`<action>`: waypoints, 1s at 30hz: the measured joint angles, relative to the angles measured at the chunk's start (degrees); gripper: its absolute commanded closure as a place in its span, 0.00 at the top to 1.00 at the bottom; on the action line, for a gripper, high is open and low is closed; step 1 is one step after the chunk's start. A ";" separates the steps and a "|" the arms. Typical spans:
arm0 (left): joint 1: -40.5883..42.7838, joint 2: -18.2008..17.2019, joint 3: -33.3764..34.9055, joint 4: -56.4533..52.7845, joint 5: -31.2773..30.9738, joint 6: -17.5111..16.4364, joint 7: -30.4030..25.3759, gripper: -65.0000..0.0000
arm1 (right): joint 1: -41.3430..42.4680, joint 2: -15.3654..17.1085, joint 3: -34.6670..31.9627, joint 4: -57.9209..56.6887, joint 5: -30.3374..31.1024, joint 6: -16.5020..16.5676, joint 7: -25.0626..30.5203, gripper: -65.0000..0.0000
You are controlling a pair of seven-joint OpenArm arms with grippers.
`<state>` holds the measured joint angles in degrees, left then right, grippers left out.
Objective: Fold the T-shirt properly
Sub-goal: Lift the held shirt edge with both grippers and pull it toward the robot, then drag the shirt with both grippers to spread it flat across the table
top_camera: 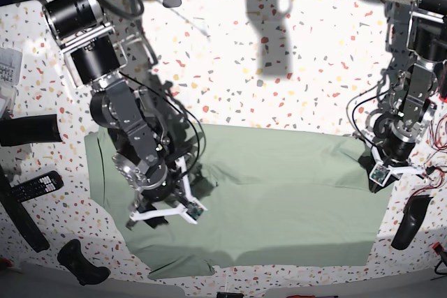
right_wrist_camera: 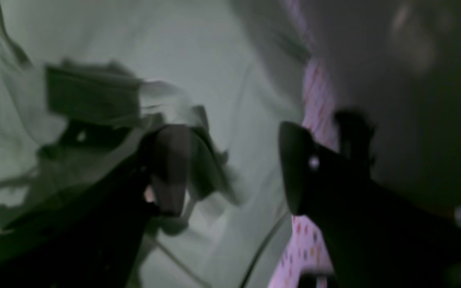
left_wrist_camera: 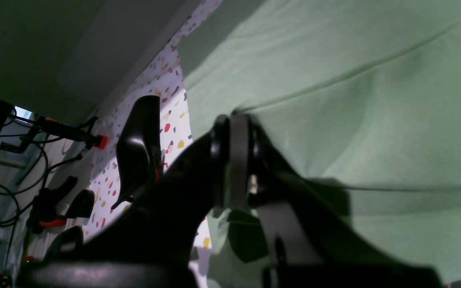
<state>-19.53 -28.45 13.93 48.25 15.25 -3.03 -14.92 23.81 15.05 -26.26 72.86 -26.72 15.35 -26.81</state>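
Base view: T-shirt (top_camera: 279,200) lying flat on speckled table (top_camera: 279,68). My left gripper (left_wrist_camera: 234,160) pinches its edge. My right gripper (right_wrist_camera: 230,168), jaws spread, holds nothing.

T-shirt (top_camera: 279,193) flat on surface (top_camera: 279,68), centre toward 6 o'clock; remote (top_camera: 36,186) off its 9 o'clock edge.

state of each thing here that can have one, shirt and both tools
T-shirt: spread on the speckled table, partly folded, wrinkled near the right arm
left tool: shut on the T-shirt's edge
right tool: open, over the T-shirt, nothing between its fingers
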 measured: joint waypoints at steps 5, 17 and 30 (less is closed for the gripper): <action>0.00 0.02 0.00 0.00 0.00 0.00 -0.02 0.00 | 0.00 -0.28 0.00 -0.02 0.15 -4.94 -0.70 0.54; -0.02 0.00 0.00 0.00 0.00 0.00 -0.11 0.00 | -0.09 -0.31 0.04 -0.02 6.45 -5.03 -8.15 0.53; -4.22 0.04 0.02 -0.02 7.30 1.55 -0.20 0.37 | -0.13 -0.31 0.04 -0.02 7.23 -5.09 -8.48 0.53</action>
<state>-23.75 -28.40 13.96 48.23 22.55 -1.48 -15.11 23.68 14.74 -26.22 72.84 -19.49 10.26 -35.29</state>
